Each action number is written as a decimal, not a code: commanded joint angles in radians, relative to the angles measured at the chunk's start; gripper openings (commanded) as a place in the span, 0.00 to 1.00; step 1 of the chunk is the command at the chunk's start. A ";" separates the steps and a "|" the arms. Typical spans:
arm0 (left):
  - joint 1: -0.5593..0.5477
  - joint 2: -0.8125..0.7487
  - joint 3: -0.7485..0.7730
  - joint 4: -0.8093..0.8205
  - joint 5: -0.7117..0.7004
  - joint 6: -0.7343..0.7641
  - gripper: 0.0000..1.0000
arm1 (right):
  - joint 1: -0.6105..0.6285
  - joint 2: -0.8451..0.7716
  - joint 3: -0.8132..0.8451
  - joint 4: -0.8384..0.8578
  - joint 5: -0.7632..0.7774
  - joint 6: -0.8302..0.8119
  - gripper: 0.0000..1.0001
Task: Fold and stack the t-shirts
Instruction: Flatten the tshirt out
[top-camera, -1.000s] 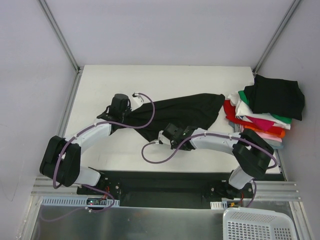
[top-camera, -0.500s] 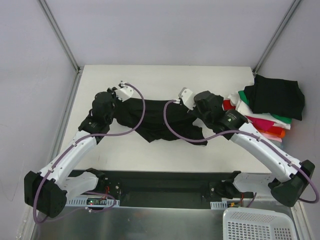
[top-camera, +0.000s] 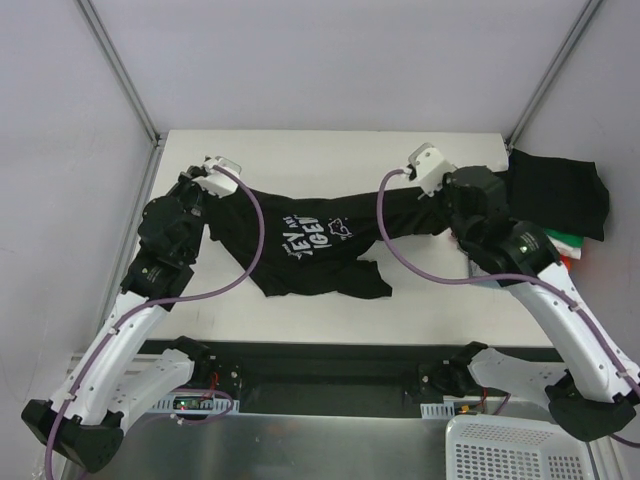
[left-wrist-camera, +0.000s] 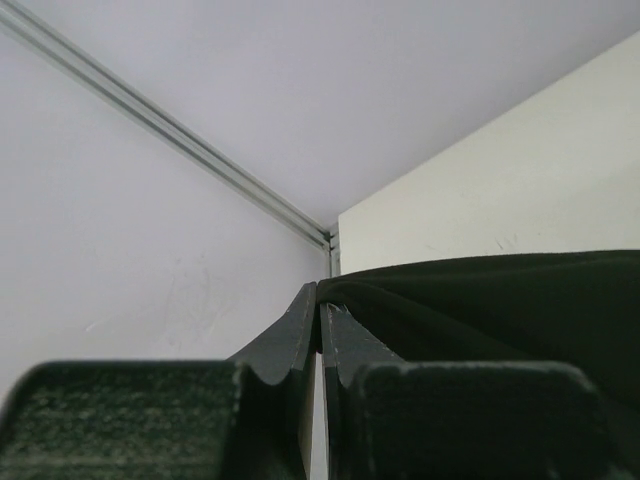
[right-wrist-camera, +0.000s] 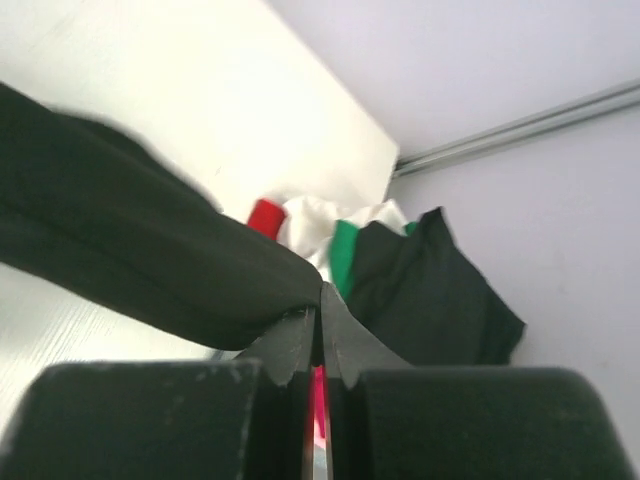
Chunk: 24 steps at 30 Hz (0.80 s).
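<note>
A black t-shirt (top-camera: 320, 240) with white chest lettering hangs stretched between my two grippers above the table (top-camera: 300, 150), its lower hem sagging toward the near side. At the shirt's left end my left gripper (top-camera: 207, 192) (left-wrist-camera: 320, 302) is shut on a fold of the black cloth (left-wrist-camera: 480, 300). The right gripper (top-camera: 447, 197) (right-wrist-camera: 320, 296) is shut on the right end of the same shirt (right-wrist-camera: 120, 250). A stack of folded t-shirts (top-camera: 555, 195) lies at the table's right edge, a black one on top with green (right-wrist-camera: 345, 250), white and red (right-wrist-camera: 265, 215) below.
A white plastic basket (top-camera: 515, 450) sits below the table's near right corner. Metal frame posts (top-camera: 120, 70) rise at the back corners against grey walls. Purple cables (top-camera: 250, 260) loop from both arms over the shirt.
Both arms have risen and swung apart toward the back, lifting the bunched black shirt off the table and spreading it. Its white lettering now shows.
</note>
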 joint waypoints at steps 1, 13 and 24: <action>-0.006 0.001 0.040 0.038 -0.005 0.022 0.00 | -0.038 -0.027 0.113 0.017 0.063 -0.048 0.01; -0.006 -0.061 0.063 -0.013 0.033 -0.010 0.00 | -0.064 -0.118 0.188 -0.048 0.020 -0.034 0.01; -0.005 -0.120 0.198 -0.223 0.176 -0.130 0.00 | -0.061 -0.165 0.205 -0.174 -0.098 0.027 0.01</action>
